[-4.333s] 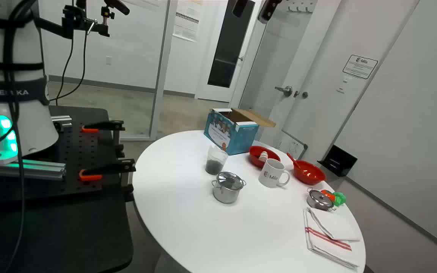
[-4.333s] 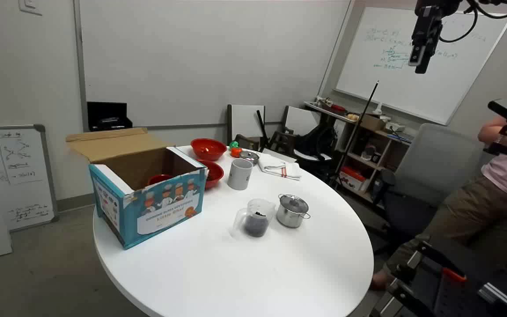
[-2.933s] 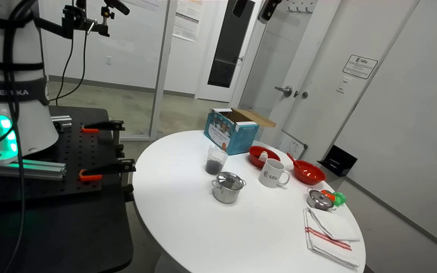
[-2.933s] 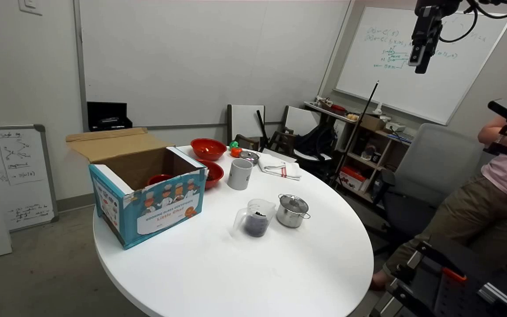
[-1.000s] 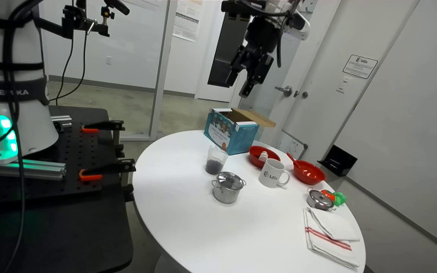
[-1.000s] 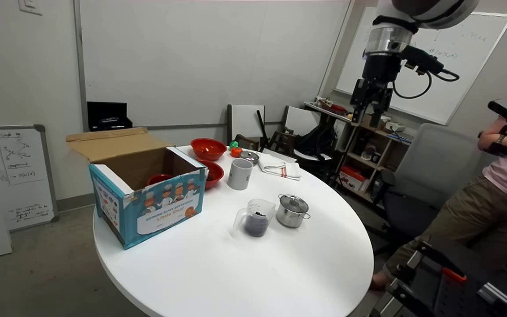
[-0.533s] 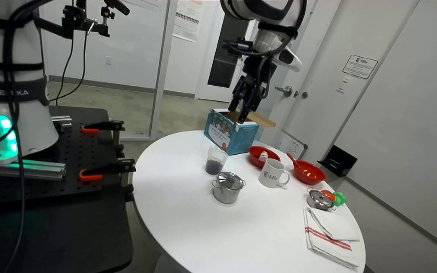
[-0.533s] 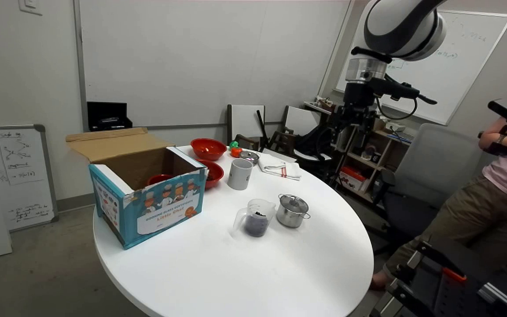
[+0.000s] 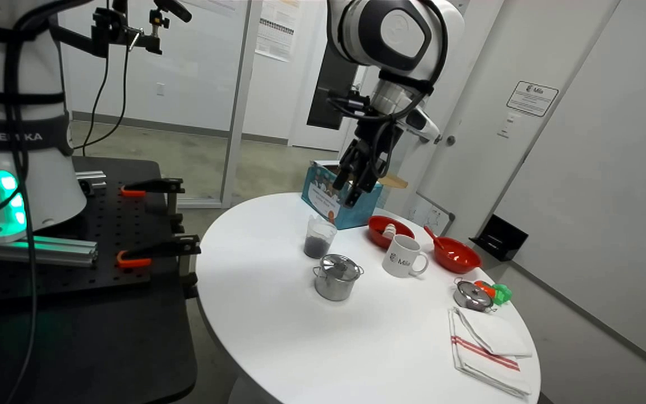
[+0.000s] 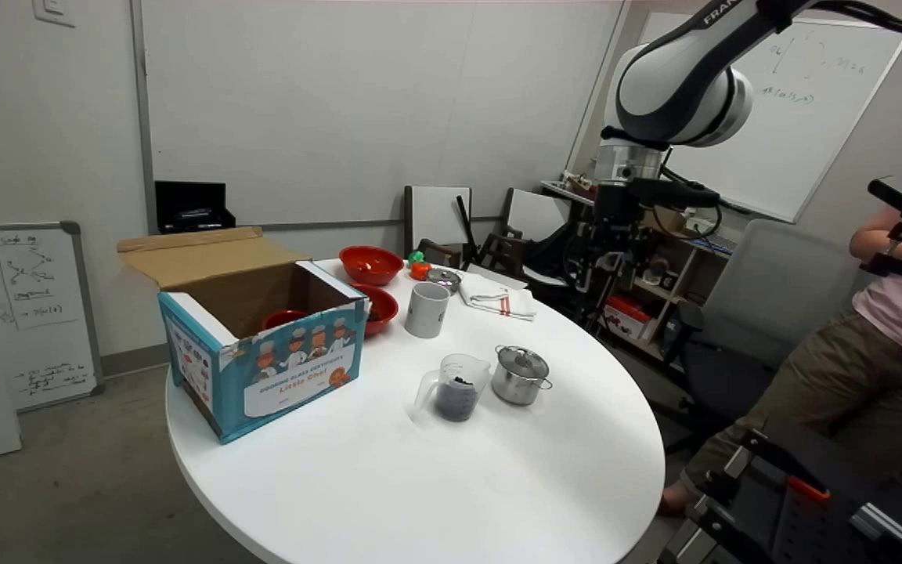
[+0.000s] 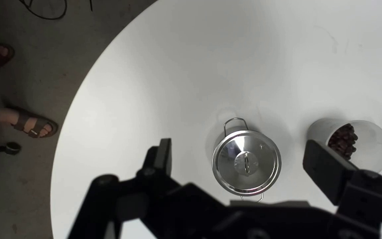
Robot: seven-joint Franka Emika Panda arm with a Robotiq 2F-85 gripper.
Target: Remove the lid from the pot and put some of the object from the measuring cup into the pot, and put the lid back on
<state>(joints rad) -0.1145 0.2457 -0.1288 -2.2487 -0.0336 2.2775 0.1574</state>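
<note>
Polished metal pot point(image 9: 334, 287): set upright on the white worktop point(image 9: 356, 353), its lid point(image 9: 340, 267) seated on the rim. The task is judged to be at its first step, lid removal.

End effector point(image 9: 345, 192): raised above the worktop, fingers point(image 11: 327, 172) spread wide apart, holding nothing. In the wrist view the lid appears between the fingers, which suggests that this pose serves to align the grip before lowering.

Grip loop point(image 11: 246, 162): a thin upright piece at the lid's centre, seen nearly edge-on. Its flat sides face the fingers, so closing should pinch it across its thinnest section. The pot's wire side handles point(image 11: 235, 119) lie in line with the loop and should therefore fall outside the fingers' path.

Measuring cup point(image 10: 455, 384): upright just beside the pot, not touching it, part filled with dark bean-like pieces point(image 11: 343, 141). Its spout point(image 10: 485, 365) points toward the pot and its handle point(image 10: 423, 383) away, presumably to keep the pour short and the handle reachable. Caution: one finger overlaps the cup in the wrist view; lowering could bring contact.

Mug point(image 9: 401, 257) and box point(image 10: 294, 372): stand farther from the pot than the cup does, probably to leave working room around it.
</note>
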